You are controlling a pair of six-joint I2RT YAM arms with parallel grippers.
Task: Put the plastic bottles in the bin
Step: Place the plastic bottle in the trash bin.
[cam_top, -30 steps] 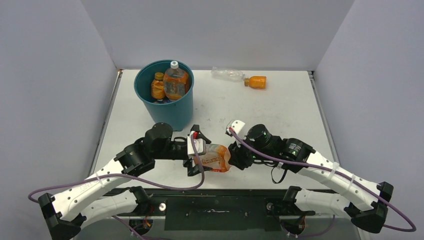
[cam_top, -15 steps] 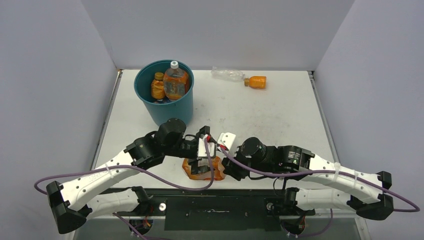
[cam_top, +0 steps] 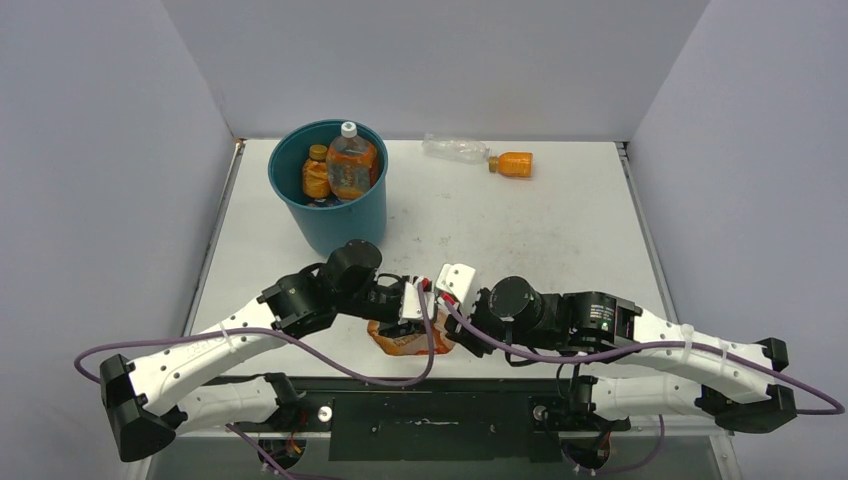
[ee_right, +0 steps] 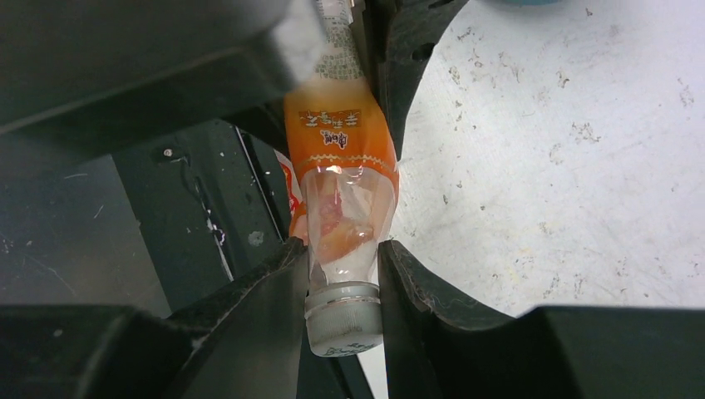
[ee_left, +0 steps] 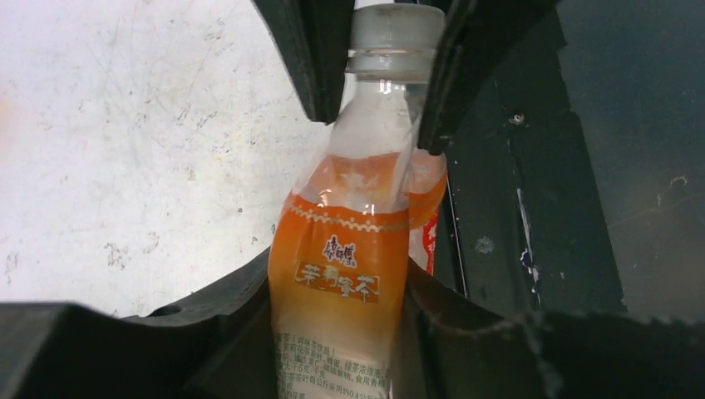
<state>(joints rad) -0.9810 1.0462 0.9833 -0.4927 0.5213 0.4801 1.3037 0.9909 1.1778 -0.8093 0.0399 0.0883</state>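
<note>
— Top external view, starting at the left: what's over there?

— The teal bin (cam_top: pixel 345 228) stands at the far left of the table (cam_top: pixel 570 230). A small orange bottle (cam_top: pixel 316 172) and a taller white-capped bottle (cam_top: pixel 350 165) are upright inside it.

— And nearer us?

— Both arms meet at the near edge over one orange-labelled bottle (cam_top: pixel 405 340). It is just inside the table edge, above the white top. It hangs there, clear of the table.

— Who has it?

— Both. From the left wrist, the left gripper (ee_left: pixel 341 287) is clamped on the labelled body, which looks squeezed in. From the right wrist, the right gripper (ee_right: pixel 342 253) is narrowed onto the clear neck just under the cap, with a finger touching each side.

— So the cap points at the right arm?

— Yes, and the base points toward the left one.

— Anything further right?

— At the back of the table, well apart from the arms, a crumpled clear bottle (cam_top: pixel 455 149) lies on its side. A solid orange bottle (cam_top: pixel 514 163) lies just beside it.
</note>
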